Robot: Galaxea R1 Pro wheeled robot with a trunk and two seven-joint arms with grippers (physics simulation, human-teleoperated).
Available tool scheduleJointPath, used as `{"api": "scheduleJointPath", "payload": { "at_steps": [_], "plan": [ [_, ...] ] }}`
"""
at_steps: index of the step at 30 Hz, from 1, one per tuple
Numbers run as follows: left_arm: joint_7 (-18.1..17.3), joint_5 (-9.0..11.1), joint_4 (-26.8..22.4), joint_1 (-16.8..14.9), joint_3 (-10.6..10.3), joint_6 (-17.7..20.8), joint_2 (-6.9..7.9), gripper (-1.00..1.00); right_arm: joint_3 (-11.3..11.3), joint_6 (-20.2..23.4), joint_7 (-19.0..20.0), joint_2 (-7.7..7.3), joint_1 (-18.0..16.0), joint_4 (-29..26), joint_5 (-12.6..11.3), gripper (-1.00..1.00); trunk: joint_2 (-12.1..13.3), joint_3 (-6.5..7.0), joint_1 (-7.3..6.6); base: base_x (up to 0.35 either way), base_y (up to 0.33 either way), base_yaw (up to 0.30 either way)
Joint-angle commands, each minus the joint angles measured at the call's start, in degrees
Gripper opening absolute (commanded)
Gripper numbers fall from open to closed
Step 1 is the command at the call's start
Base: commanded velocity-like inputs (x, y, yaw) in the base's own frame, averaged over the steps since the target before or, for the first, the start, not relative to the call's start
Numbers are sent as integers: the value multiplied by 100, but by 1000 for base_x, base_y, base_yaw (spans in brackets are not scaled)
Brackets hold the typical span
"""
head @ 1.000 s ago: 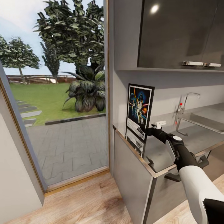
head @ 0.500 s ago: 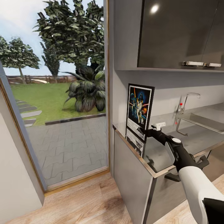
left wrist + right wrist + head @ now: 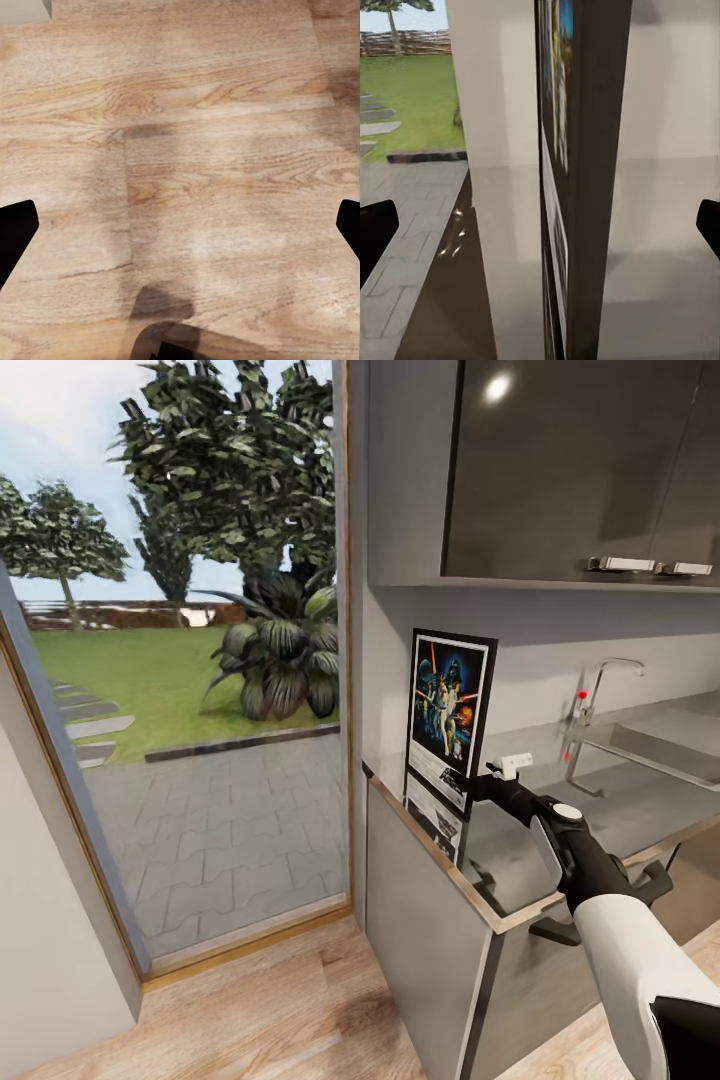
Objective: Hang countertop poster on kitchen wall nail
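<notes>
The poster (image 3: 449,710) stands upright at the left end of the kitchen countertop (image 3: 560,830), its picture facing the room. My right gripper (image 3: 480,784) is at the poster's lower right edge. In the right wrist view the poster (image 3: 585,172) is edge-on in the wide gap of the right gripper (image 3: 540,232), whose dark fingertips (image 3: 375,229) stand far out on either side, open. My left gripper (image 3: 180,232) hangs open over the wooden floor (image 3: 187,135). The wall nails are out of view.
Dark upper cabinets (image 3: 570,470) hang above the counter. A chrome tap (image 3: 600,690) and inset sink (image 3: 665,750) lie to the right. A tall glass opening (image 3: 180,660) onto a garden is on the left, with wooden floor (image 3: 280,1010) in front.
My right forearm has not visibly moved. The gripper stays at the poster's edge and the poster has not moved.
</notes>
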Motion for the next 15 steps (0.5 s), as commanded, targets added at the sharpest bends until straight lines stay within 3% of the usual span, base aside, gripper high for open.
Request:
{"api": "scheduleJointPath", "payload": {
  "at_steps": [1,15],
  "plan": [
    [-3,-5,-6,0,15,-8,-5,100,-20,44,38,3,-3,-8,-3,100,-3,-5,0,20,0,0],
    [-3,-4,-4,0,16,-8,-5,100,-22,44,38,3,-4,-9,-3,100,-3,-5,0,3,0,0]
  ]
}}
